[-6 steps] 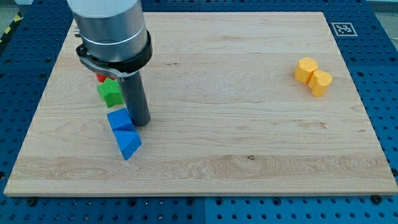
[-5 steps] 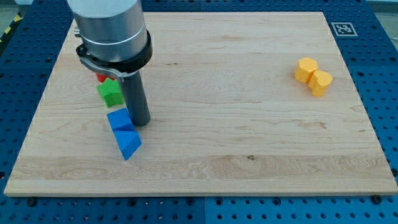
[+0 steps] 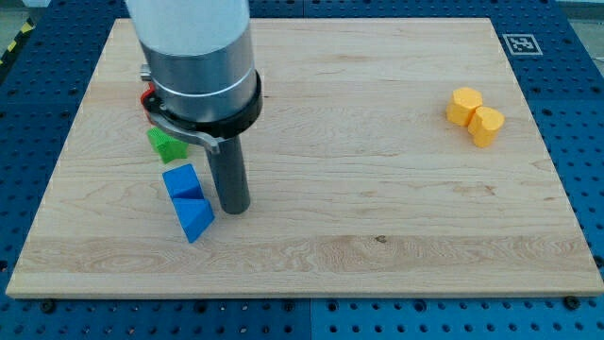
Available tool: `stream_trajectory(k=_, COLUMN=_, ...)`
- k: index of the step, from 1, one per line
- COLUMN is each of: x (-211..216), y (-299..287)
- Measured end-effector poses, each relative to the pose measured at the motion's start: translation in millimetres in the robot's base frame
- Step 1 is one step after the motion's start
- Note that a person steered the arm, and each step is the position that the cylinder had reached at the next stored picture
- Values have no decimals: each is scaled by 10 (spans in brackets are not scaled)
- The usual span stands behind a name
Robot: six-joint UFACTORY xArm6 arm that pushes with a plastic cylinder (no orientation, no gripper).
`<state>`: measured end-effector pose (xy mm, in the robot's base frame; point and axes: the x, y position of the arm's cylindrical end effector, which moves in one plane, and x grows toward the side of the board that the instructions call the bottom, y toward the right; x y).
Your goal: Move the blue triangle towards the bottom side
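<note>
The blue triangle [image 3: 194, 218] lies on the wooden board [image 3: 377, 189] at the lower left, touching a blue block [image 3: 182, 181] just above it. My tip [image 3: 235, 208] stands on the board just right of the two blue blocks, level with the seam between them, a small gap away from the triangle. The rod rises from there into the arm's wide grey body, which hides part of the board's upper left.
A green block [image 3: 164, 144] sits above the blue block, partly hidden by the arm. A red block [image 3: 146, 96] peeks out at the arm's left edge. Two yellow blocks [image 3: 476, 115] touch each other at the upper right.
My tip has moved right and down, from beside the blue block to a spot level with the top of the blue triangle. The blocks have not moved.
</note>
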<state>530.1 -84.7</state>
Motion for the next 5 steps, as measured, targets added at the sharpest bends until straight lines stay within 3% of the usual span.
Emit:
stream_trajectory(k=2, x=0, y=-422)
stream_trajectory(k=5, x=169, y=-500)
